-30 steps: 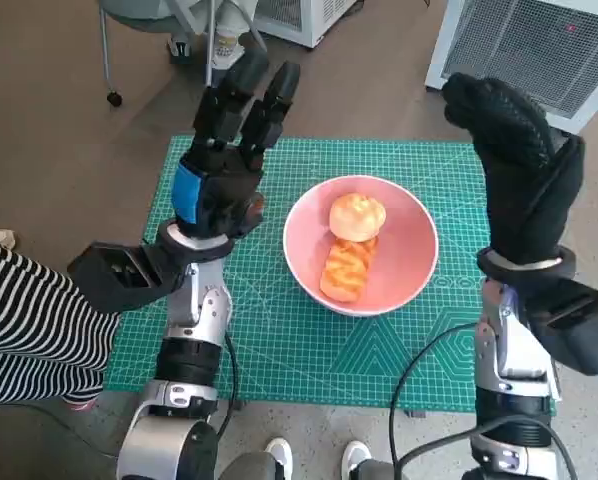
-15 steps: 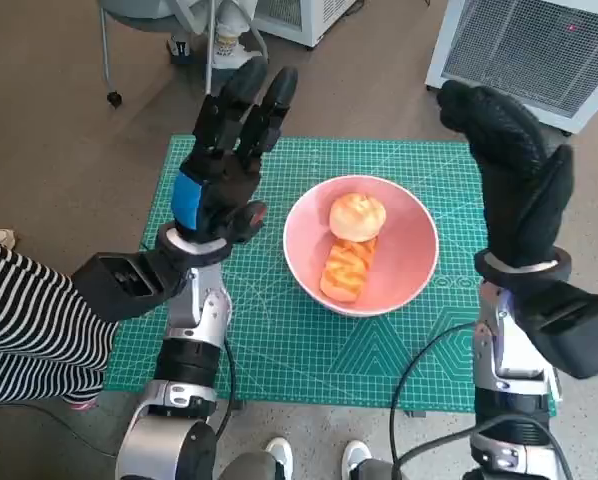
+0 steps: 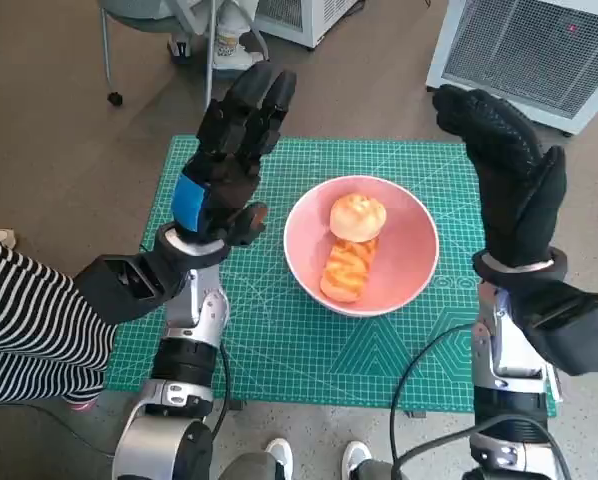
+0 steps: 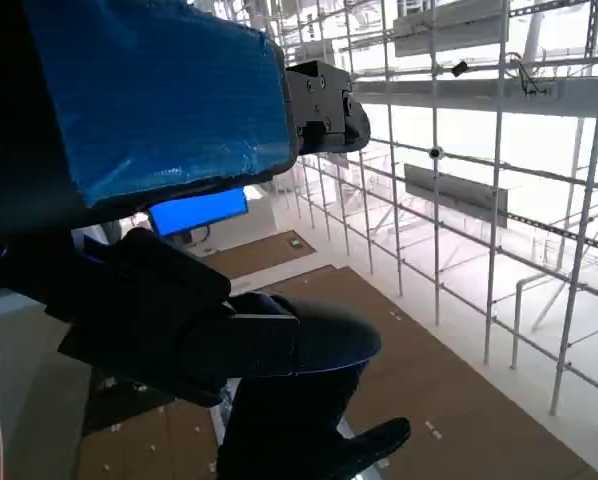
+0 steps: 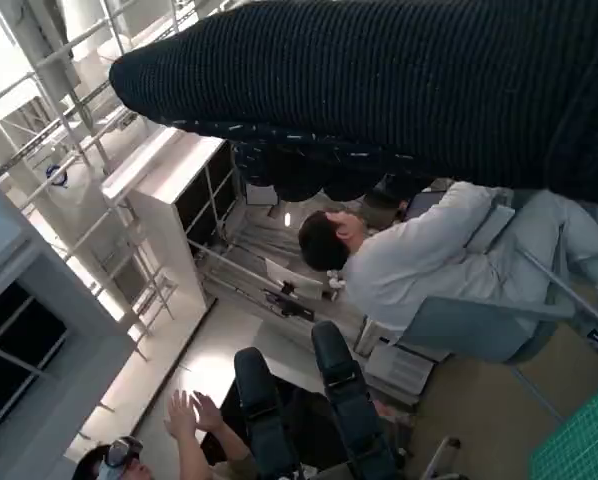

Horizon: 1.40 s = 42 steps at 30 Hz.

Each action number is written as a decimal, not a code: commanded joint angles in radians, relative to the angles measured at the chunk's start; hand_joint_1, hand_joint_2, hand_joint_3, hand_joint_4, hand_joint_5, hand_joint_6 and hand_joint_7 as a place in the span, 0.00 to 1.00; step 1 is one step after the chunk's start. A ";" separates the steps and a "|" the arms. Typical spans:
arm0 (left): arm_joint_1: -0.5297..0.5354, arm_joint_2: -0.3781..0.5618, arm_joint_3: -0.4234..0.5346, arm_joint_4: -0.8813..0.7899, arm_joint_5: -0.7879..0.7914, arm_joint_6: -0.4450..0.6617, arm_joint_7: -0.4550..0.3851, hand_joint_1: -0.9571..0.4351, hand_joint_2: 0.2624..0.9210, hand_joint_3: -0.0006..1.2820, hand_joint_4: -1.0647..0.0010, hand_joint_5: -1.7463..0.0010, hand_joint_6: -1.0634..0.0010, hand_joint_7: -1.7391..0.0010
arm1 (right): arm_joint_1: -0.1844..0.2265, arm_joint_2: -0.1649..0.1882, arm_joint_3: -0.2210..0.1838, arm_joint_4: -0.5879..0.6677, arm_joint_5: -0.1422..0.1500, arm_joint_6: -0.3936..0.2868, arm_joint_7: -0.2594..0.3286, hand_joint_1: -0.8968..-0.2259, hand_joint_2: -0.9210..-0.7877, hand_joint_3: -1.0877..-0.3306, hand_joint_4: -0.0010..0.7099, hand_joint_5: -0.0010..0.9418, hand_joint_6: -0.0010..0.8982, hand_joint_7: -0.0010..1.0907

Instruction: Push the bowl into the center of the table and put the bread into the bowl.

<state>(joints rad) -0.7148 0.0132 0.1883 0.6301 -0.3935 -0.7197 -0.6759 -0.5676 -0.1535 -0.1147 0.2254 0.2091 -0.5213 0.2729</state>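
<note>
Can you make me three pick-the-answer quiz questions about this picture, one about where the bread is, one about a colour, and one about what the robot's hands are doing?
1. Where are the bread pieces?
A. in the bowl
B. on the floor
C. in the left hand

2. What colour is the bowl?
A. blue
B. pink
C. yellow

3. What are the hands doing?
A. squeezing the bread
B. lifting the bowl
C. raised, holding nothing

Answers:
1 A: the round bun and the long bread lie inside the bowl.
2 B: the bowl is pink, on the green mat.
3 C: the left hand and the right hand are up beside the bowl, fingers apart, touching nothing.
</note>
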 commanded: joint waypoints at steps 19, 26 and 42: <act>-0.014 0.009 0.001 -0.004 -0.034 0.074 -0.010 0.20 1.00 0.36 1.00 1.00 1.00 0.90 | 0.001 0.001 -0.001 0.023 -0.007 -0.007 0.006 0.33 0.00 0.47 0.31 0.00 0.13 0.35; -0.012 0.008 -0.001 -0.017 -0.033 0.095 -0.007 0.21 1.00 0.36 1.00 1.00 1.00 0.90 | 0.001 0.000 -0.001 0.021 -0.008 -0.007 0.005 0.32 0.00 0.47 0.31 0.00 0.13 0.35; -0.025 0.025 0.001 -0.008 -0.029 0.088 -0.018 0.21 1.00 0.38 1.00 1.00 1.00 0.92 | 0.011 -0.005 -0.002 0.007 -0.003 -0.004 0.011 0.31 0.00 0.48 0.31 0.00 0.14 0.35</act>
<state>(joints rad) -0.7178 0.0333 0.1873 0.6166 -0.4121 -0.6298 -0.6833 -0.5727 -0.1536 -0.1150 0.2306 0.2007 -0.5344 0.2737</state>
